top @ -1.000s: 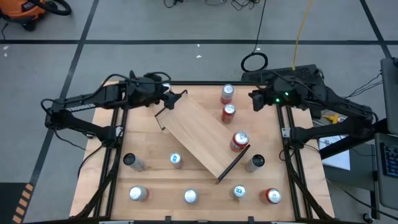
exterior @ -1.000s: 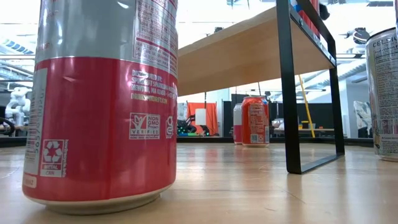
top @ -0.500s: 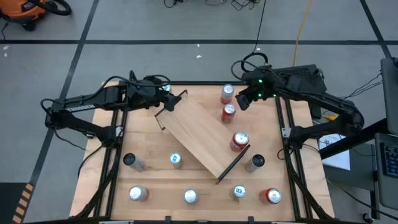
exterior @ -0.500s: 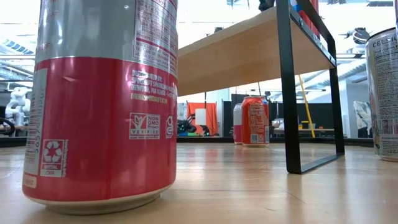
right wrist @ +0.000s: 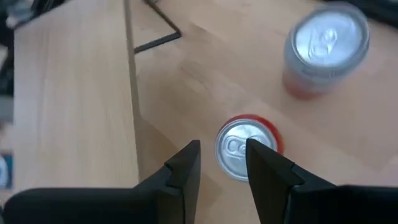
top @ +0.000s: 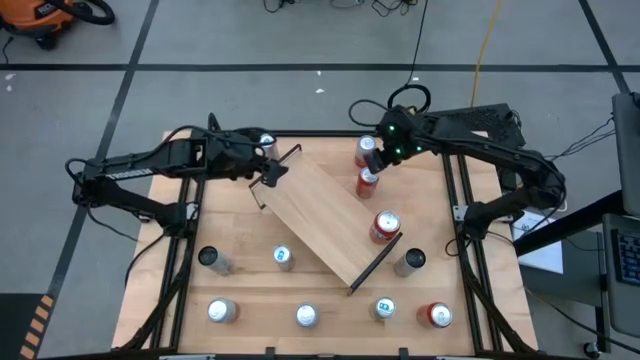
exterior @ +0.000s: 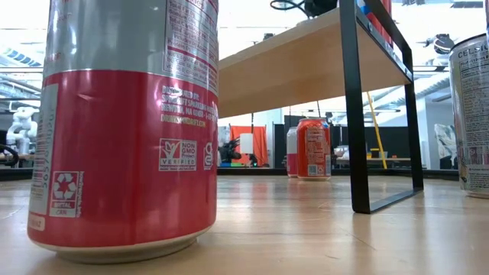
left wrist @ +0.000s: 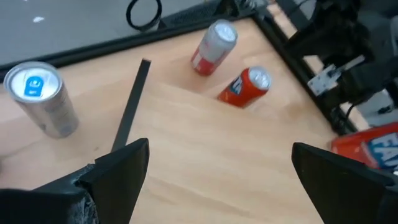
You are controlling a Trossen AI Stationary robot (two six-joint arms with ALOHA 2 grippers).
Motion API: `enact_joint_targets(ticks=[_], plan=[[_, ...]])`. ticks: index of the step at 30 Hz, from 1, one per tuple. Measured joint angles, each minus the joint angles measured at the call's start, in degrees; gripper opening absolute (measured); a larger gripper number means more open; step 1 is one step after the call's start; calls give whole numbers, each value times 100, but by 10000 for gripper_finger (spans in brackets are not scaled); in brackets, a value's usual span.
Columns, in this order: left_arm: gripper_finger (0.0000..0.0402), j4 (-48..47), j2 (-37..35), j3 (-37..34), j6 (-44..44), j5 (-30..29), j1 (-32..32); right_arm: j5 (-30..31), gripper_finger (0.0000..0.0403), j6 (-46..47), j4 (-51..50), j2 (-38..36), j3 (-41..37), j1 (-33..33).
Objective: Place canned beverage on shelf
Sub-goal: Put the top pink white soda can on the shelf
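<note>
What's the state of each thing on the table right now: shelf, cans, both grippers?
shelf: standing on the table, set diagonally, one can on it.
red can on the shelf: upright, near the shelf's rail.
two red cans behind the shelf: upright on the table, not gripped.
other cans: upright on the table, none lifted.
right gripper: narrowly open, empty, above the two red cans.
left gripper: open wide, empty, at the shelf's far end.

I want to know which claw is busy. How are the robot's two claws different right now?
The left gripper has its fingers spread wide, while the right gripper has its fingers close together. The left gripper hangs over the shelf's end, the right gripper above two red cans beside the shelf. Both are dark, two-fingered, and holding nothing.
</note>
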Motion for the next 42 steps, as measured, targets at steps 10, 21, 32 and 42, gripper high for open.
enact_joint_targets(ticks=[10, 21, 32, 42], plan=[[397, -686, 0, 0, 186, 212, -37, -139, 105, 1463, 298, -216, 0, 49], [397, -1072, 2, 0, 329, 226, -37, 25, 105, 1692, 800, -274, 458, -85], [397, -1173, 2, 0, 444, 223, -24, 339, 105, 472, -206, 18, 992, -299], [397, -1220, 2, -2, 146, 268, -33, -129, 105, 320, -966, -388, 992, -224]])
